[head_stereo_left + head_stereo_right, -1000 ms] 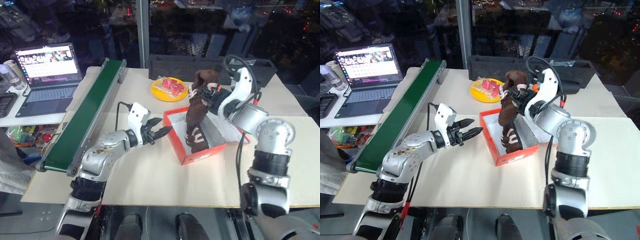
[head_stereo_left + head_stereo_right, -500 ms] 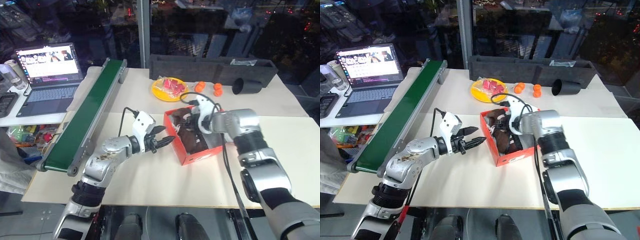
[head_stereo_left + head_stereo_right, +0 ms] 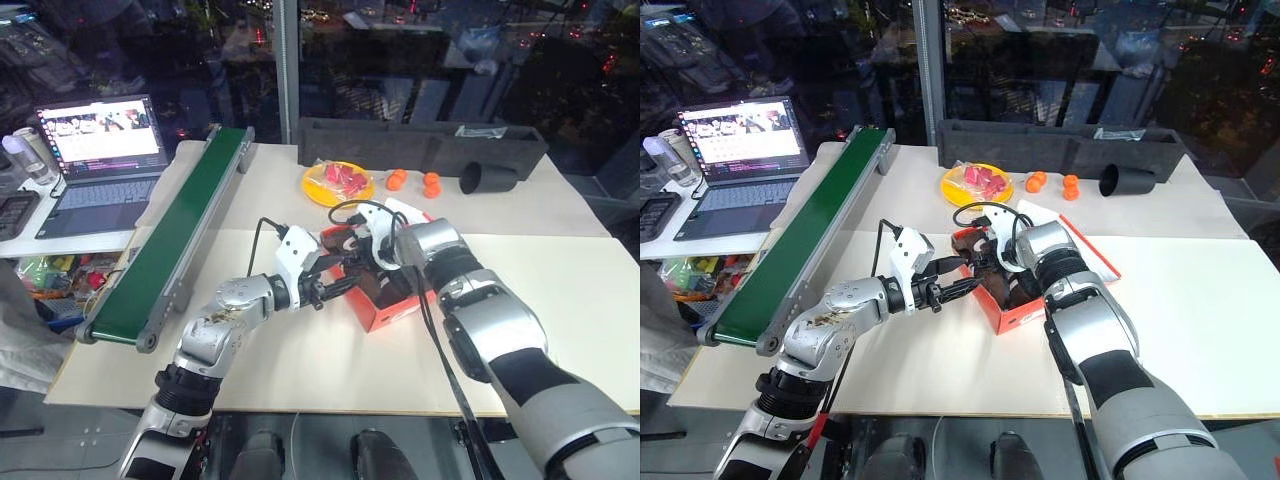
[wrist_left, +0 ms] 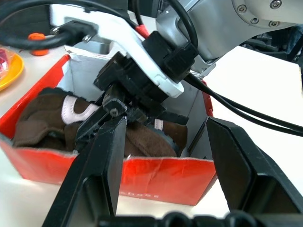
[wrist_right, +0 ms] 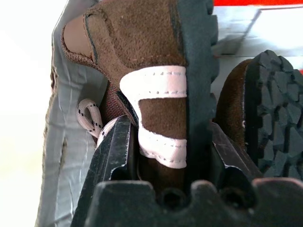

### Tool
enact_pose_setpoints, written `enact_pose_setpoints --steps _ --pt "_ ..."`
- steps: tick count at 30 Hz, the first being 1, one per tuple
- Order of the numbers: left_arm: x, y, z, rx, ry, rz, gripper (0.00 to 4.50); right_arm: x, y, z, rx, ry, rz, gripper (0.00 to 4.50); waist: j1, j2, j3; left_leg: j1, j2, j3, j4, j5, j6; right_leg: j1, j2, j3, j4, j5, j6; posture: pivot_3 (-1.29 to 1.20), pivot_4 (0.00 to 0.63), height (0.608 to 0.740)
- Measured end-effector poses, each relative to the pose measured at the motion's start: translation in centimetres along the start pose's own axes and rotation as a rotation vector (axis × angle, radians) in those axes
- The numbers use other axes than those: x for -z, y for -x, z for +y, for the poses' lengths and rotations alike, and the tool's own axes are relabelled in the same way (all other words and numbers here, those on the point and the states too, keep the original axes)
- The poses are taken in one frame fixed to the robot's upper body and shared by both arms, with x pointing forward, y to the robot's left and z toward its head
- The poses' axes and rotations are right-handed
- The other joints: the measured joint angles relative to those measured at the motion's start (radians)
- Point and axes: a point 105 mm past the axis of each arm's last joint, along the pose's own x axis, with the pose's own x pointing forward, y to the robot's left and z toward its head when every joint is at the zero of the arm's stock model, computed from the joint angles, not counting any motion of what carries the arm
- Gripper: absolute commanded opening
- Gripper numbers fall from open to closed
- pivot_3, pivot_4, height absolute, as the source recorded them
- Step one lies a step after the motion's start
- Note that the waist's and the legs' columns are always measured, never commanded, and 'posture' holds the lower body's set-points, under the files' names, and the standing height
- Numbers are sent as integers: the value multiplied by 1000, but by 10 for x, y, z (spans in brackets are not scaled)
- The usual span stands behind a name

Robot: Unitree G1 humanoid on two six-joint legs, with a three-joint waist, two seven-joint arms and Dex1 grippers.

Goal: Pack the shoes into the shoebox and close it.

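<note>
The red-orange shoebox [image 3: 388, 311] stands open mid-table, its lid [image 3: 1086, 243] folded back on the far side. Both dark brown shoes [image 4: 45, 118] lie inside it. My right gripper [image 3: 361, 254] reaches down into the box and is opening around the shoe [image 5: 161, 80] with white trim, one finger on each side of it. The second shoe [image 5: 272, 118] lies beside that one, its lugged sole showing. My left gripper [image 3: 328, 291] hovers open just outside the box's near-left wall [image 4: 142, 177], and its fingers [image 4: 97, 175] hold nothing.
A green conveyor belt [image 3: 178, 232] runs along the left, with a laptop [image 3: 95, 150] beyond it. Behind the box are a yellow plate [image 3: 338, 183] of red pieces, a few small orange balls, a tipped black cup [image 3: 485, 178] and a long dark grey tray [image 3: 400, 140].
My right arm has come down, taking the shoe from hanging upright over the box to lying inside it. The left gripper has stayed beside the box.
</note>
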Motion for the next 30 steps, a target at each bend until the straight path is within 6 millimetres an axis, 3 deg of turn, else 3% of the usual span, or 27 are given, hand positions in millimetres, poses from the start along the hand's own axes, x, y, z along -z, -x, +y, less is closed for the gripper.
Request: enact_pose_setpoints --steps 4,9,12,15,19,22,25,30 --pt "-1 -1 0 2 -2 -1 2899 0 2 -7 8 -70 -30 4187 5 0 0 -2 0 0 0 0 0 -1 0 0 0 0 0 0 150 681" --pt "-1 -1 2 7 -7 3 2899 -14 27 -29 52 -173 -81 4187 18 2 2 -8 -1 0 1 0 0 -6 -1 0 0 0 0 0 150 681" --pt "-2 -1 3 7 -16 0 2899 -43 69 -43 86 -192 -212 4187 22 3 3 -19 -1 -1 1 0 0 -17 -1 0 1 0 0 0 150 681" --pt "-4 0 5 -2 -35 -12 2899 -61 119 -34 45 -223 -357 4187 26 4 3 -24 0 -2 -1 0 1 -22 0 -1 2 0 0 0 150 681" --pt "-2 2 8 -10 -43 -6 2899 -56 172 -28 60 -250 -483 4187 27 4 3 -24 -1 -2 -3 0 1 -21 -1 -1 -1 0 0 0 150 681" --pt "-2 2 8 -12 -42 -5 2899 -18 180 -49 194 -337 -453 3474 32 4 3 -23 -1 -2 -2 0 1 -18 -1 -2 -5 0 0 0 150 681" --pt "-1 3 9 -16 -43 -6 2899 42 176 -79 394 -419 -314 2442 36 5 3 -24 -2 -2 0 0 1 -18 -2 -1 -5 0 0 0 150 681" --pt "-3 1 7 -12 -45 -21 2899 70 195 -91 555 -380 -285 671 18 8 4 -22 -1 -2 0 0 1 -18 -1 0 -3 0 1 0 150 681"
